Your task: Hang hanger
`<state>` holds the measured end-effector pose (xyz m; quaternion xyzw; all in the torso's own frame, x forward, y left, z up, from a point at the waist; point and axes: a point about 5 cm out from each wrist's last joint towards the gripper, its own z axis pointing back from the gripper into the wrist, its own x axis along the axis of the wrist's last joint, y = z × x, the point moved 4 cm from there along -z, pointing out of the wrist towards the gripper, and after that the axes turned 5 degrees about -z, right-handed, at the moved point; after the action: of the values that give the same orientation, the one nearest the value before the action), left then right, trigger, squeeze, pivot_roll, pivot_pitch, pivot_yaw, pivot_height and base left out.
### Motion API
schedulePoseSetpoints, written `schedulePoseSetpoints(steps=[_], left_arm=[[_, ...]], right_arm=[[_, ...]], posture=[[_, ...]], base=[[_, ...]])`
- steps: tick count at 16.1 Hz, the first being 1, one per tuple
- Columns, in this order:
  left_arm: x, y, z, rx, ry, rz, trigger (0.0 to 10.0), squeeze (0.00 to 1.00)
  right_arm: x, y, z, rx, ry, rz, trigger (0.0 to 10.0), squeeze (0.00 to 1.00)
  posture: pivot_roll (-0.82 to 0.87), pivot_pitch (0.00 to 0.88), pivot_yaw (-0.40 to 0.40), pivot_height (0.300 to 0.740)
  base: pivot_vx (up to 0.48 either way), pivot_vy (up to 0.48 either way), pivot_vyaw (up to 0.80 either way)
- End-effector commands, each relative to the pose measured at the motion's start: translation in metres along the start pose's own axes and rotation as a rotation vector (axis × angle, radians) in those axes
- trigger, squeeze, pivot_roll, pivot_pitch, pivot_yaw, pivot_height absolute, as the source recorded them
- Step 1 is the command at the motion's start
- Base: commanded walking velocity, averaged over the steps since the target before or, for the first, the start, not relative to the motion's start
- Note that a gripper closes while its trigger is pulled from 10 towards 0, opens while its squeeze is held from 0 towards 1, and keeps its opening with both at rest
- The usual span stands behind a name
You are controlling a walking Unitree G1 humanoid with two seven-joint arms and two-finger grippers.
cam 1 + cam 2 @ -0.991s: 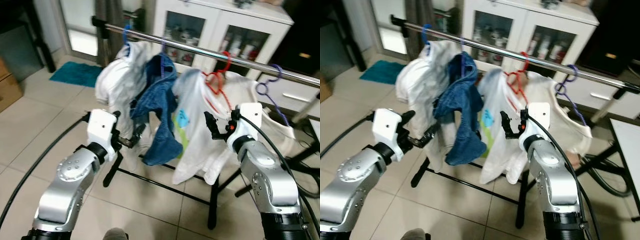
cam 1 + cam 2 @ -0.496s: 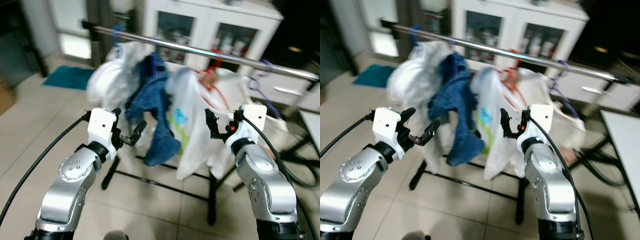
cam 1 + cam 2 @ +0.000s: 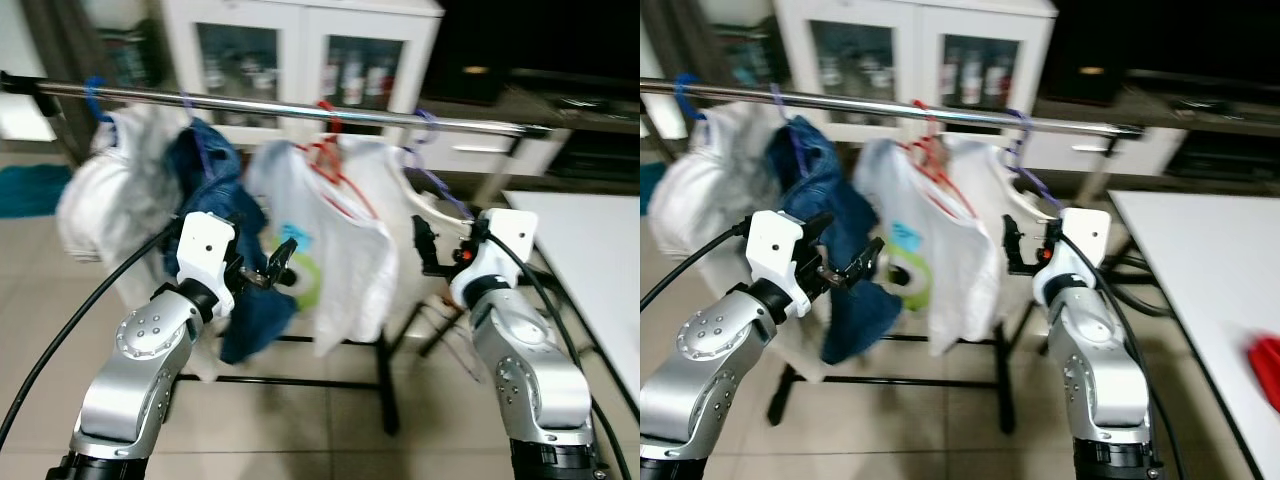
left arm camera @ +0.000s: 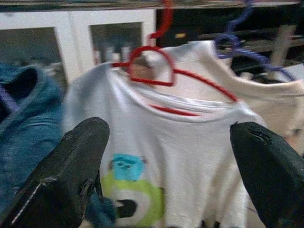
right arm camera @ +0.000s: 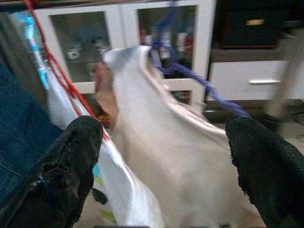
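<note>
- Left gripper (image 3: pixel 268 272) is held spread, nothing between fingers, just in front of white printed tee (image 3: pixel 345 260) on red hanger (image 3: pixel 325 158).
- Right gripper (image 3: pixel 432 245) is likewise spread & empty, beside cream shirt (image 5: pixel 175 161) on purple hanger (image 3: pixel 425 165).
- All hangers are seen hooked on rail (image 3: pixel 270 104).
- Risk, judged: views are blurred; if a reach is made now, cloth could be snagged & a hanger dragged off rail.

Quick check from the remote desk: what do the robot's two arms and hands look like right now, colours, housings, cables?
Both arms are silver, rounded metal segments. Each wrist carries a white boxy housing, and each hand has two long black fingers. The left hand has a black cable looping from its wrist down past the arm. The right hand has a black cable running along the forearm and a small red spot by its wrist. In the wrist views the fingertips look matte, roughly textured.
</note>
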<state>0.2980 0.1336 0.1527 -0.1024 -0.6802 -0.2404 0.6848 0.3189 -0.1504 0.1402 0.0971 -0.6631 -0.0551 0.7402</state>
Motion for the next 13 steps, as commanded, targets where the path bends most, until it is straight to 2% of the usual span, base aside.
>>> schedulePoseSetpoints(steps=[1, 3, 5, 7, 8, 13], left_arm=[[0.003, 0.002, -0.001, -0.016, -0.004, -0.003, 10.0, 0.00], [0.005, 0.003, -0.002, -0.036, -0.001, -0.012, 10.0, 0.00], [0.006, 0.004, -0.002, -0.053, 0.002, -0.021, 10.0, 0.00], [0.007, 0.003, -0.001, -0.071, 0.003, -0.022, 10.0, 0.00], [0.008, -0.003, 0.001, -0.115, -0.008, -0.021, 10.0, 0.00], [0.013, -0.024, 0.006, -0.291, -0.036, -0.009, 10.0, 0.00]], right_arm=[[0.006, -0.003, 0.000, -0.021, -0.032, -0.005, 10.0, 0.00], [0.005, -0.001, 0.001, -0.005, -0.021, 0.050, 10.0, 0.00], [0.007, -0.003, 0.001, -0.020, -0.040, 0.051, 10.0, 0.00], [0.014, -0.009, 0.001, -0.026, -0.059, 0.060, 10.0, 0.00], [0.021, -0.016, 0.000, -0.001, -0.043, 0.117, 10.0, 0.00], [0.035, -0.023, 0.000, 0.066, -0.014, 0.199, 10.0, 0.00]], posture=[[0.12, 0.000, -0.033, 0.740], [0.13, 0.000, -0.008, 0.740], [0.13, 0.000, 0.011, 0.740], [0.13, 0.000, 0.013, 0.740], [0.13, 0.000, 0.007, 0.740], [0.12, 0.000, -0.014, 0.740]], base=[[0.412, 0.000, 0.00], [0.414, 0.000, 0.40], [0.416, 0.000, 0.80], [0.388, 0.000, 0.22], [0.000, 0.000, 0.00], [0.000, 0.000, 0.00]])
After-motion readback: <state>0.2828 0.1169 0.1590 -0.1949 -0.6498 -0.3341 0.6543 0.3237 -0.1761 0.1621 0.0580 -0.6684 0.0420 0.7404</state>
